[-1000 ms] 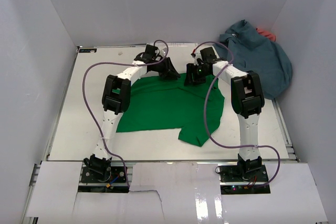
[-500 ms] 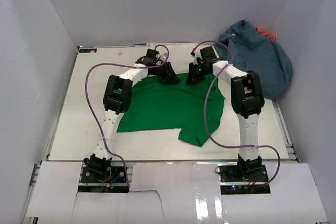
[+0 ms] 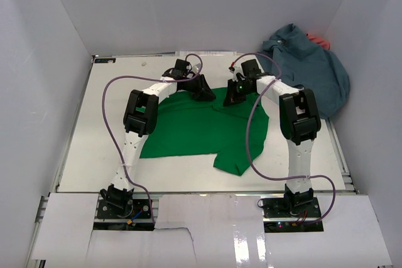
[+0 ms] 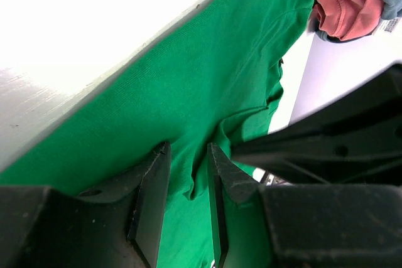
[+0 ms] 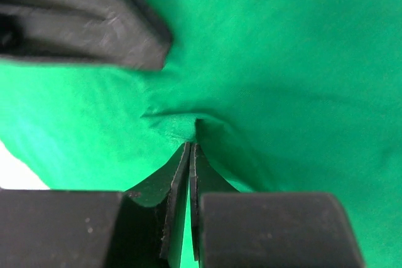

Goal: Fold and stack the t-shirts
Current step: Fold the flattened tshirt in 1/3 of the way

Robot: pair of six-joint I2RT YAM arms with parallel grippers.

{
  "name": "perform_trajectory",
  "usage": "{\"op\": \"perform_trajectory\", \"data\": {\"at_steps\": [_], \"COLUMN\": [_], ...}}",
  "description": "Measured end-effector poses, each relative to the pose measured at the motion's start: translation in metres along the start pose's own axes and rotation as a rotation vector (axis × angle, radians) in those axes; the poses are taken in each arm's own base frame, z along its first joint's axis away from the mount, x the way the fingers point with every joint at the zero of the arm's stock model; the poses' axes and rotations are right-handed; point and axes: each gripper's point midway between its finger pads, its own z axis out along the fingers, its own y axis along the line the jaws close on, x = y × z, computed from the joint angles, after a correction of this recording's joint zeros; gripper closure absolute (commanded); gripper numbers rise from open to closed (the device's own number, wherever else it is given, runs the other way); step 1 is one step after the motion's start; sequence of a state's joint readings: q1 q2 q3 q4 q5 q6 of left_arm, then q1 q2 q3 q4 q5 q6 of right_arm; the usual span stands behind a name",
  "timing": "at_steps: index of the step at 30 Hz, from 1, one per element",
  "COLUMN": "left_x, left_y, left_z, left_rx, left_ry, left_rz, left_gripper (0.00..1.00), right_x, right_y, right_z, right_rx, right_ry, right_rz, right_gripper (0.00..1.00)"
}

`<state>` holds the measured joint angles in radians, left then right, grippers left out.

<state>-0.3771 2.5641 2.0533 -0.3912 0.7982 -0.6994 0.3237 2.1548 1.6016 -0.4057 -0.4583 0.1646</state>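
While the green t-shirt (image 3: 195,131) lies spread over the middle of the tabletop (image 3: 100,130), reaching close to its far edge, both arms bend down onto the shirt's far part. One sleeve points toward the near edge and lies flat on the white surface.

The right pincer (image 5: 190,145) is pressed together on the green t-shirt. Its two black fingers meet with no gap, and the cloth bunches into a small pucker at their tips, with creases running out from it. In the overhead view this pinch sits at the far side of the shirt, right of its middle.

The left pincer (image 4: 187,149) is just beside it, a little to the left, also low over the green cloth. Its fingers stand somewhat apart, and a raised crease of the shirt runs in the gap between them. Whether the pads press that crease cannot be told.

The slate blue-grey t-shirt (image 3: 314,73) is heaped at the far right corner of the tabletop, against the wall, well apart from both pincers. The coral red t-shirt (image 3: 321,41) shows only as a small patch at the far side of that heap, mostly covered by the blue-grey cloth.
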Motion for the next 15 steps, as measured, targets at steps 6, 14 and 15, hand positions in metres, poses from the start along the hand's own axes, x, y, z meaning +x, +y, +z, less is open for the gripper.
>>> {"op": "perform_trajectory", "data": {"at_steps": [6,14,15], "left_x": [0.0,0.001,0.001], "left_y": [0.001,0.001,0.001], "left_z": [0.0,0.0,0.0], "left_rx": [0.0,0.0,0.0], "left_ry": [0.0,-0.001,0.0], "left_rz": [0.0,0.001,0.001], "left_gripper": [0.59,0.59,0.59], "right_x": [0.008,0.015,0.019], "right_y": [0.025,0.05,0.051], "right_z": [-0.022,-0.027,-0.025], "right_rx": [-0.056,-0.137,-0.147], "right_ry": [-0.009,0.005,0.016], "right_rz": [0.013,0.023,0.03], "right_gripper": [0.92,0.87,0.88]}}
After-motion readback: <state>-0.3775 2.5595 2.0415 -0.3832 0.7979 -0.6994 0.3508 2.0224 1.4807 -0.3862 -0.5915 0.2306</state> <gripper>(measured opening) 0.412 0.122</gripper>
